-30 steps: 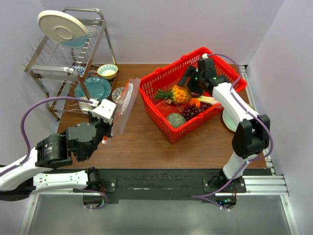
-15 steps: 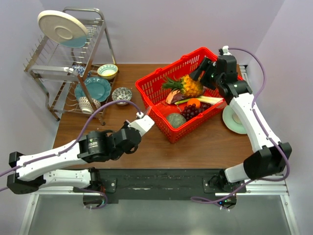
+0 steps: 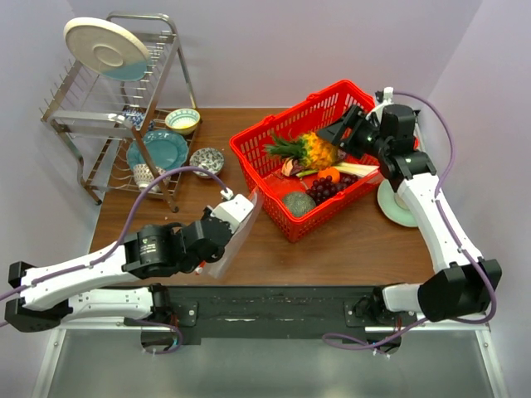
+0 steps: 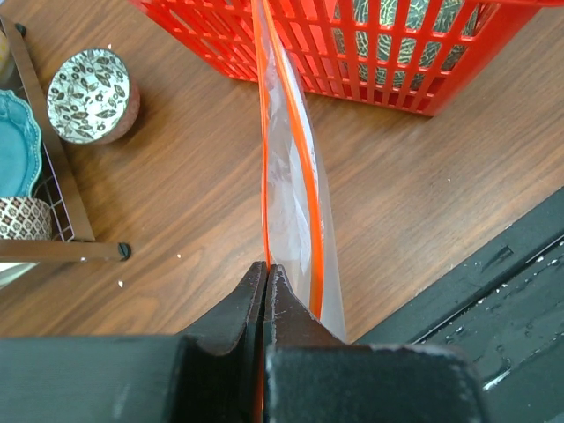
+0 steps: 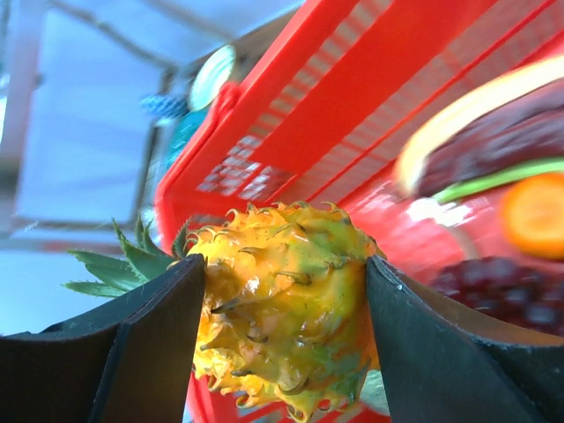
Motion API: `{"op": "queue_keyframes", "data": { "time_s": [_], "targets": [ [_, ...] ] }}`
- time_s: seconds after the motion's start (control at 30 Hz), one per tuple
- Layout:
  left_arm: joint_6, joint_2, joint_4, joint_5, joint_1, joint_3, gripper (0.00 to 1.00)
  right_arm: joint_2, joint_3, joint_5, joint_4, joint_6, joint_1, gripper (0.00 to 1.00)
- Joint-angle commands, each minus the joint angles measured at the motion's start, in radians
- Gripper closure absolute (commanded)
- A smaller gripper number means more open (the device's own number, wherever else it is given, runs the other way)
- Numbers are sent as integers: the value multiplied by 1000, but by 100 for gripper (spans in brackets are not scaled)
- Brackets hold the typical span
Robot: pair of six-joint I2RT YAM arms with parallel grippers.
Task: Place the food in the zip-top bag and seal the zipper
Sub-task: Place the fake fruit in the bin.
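My right gripper (image 3: 330, 143) is shut on the yellow-orange pineapple (image 3: 314, 151), holding it above the red basket (image 3: 274, 133) with its green crown pointing left. Both fingers (image 5: 150, 335) press the pineapple's (image 5: 286, 304) sides in the right wrist view. The purple grape bunch (image 3: 323, 189) lies in the basket, blurred at the wrist view's lower right (image 5: 489, 282). Down at the left, my left gripper (image 3: 242, 209) is shut on the edge of the clear zip-top bag (image 3: 235, 242), which hangs just in front of the basket. Its mouth gapes slightly, the two sides of the red-orange zipper (image 4: 306, 167) parted beyond the fingertips (image 4: 265, 269).
The basket also holds a green melon (image 3: 297, 203), an orange piece (image 3: 330, 174), a white-green stalk (image 3: 357, 170) and a pink slice. A dish rack (image 3: 124, 116) with plates and bowls stands at the far left, a patterned bowl (image 4: 92, 95) beside it. A pale green plate (image 3: 397, 207) sits at right.
My left arm swung the bag from near the rack down to the basket's front corner. My right gripper lifted the pineapple out of the basket and drew back to the right.
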Motion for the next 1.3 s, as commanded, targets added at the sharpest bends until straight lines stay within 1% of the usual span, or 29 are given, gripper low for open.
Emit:
{"op": "queue_keyframes", "data": {
  "time_s": [0.0, 0.03, 0.1, 0.13, 0.2, 0.3, 0.4, 0.57, 0.7, 0.77, 0.83, 0.87, 0.9, 0.97, 1.0, 1.07, 1.13, 1.17, 1.2, 1.27],
  "targets": [
    [-63, -15, 9, -31, 1, 10, 100, 13, -57, -276, 225, 184, -25, 67],
    [-76, -17, 1, -43, 1, 13, 100, 28, -65, -333, 283, 207, -31, 67],
    [-86, -28, -8, -48, 1, 18, 100, 42, -103, -382, 358, 285, -31, 67],
    [-92, -32, -8, -46, 1, 19, 100, 50, -115, -401, 442, 309, -31, 68],
    [-96, -39, -11, -46, 1, 18, 100, 76, -134, -447, 530, 358, -30, 68],
    [-98, -36, -19, -49, 1, 18, 100, 125, -129, -514, 569, 373, -26, 67],
    [-93, -32, -20, -55, 1, 21, 100, 175, -125, -560, 572, 359, -23, 66],
    [-96, -26, -37, -77, 1, 44, 100, 243, -145, -530, 538, 293, -23, 63],
    [-96, -17, -46, -88, 1, 64, 100, 356, -136, -559, 633, 315, 3, 62],
    [-96, -17, -49, -94, 1, 64, 100, 431, -91, -572, 620, 285, 23, 62],
    [-96, -17, -52, -97, 1, 65, 100, 496, -50, -562, 542, 240, 52, 59],
    [-98, -17, -57, -101, 1, 65, 100, 514, -13, -548, 509, 191, 59, 57],
    [-98, -17, -60, -101, 1, 68, 100, 528, 4, -534, 453, 169, 70, 44],
    [-102, -17, -69, -108, 1, 74, 100, 564, 42, -492, 399, 111, 78, 21],
    [-104, -19, -72, -108, 1, 76, 100, 573, 56, -476, 338, 88, 85, 2],
    [-109, -22, -85, -112, 1, 81, 100, 585, 99, -421, 270, 0, 96, 2],
    [-110, -25, -94, -118, 2, 82, 100, 582, 124, -361, 160, -67, 119, 2],
    [-110, -28, -95, -120, 2, 84, 100, 570, 151, -324, 118, -138, 127, 2],
    [-110, -29, -97, -120, 2, 85, 100, 562, 162, -233, 44, -173, 147, 2],
    [-110, -29, -102, -123, 2, 90, 100, 542, 177, -142, -11, -254, 162, 1]
  ]
}}
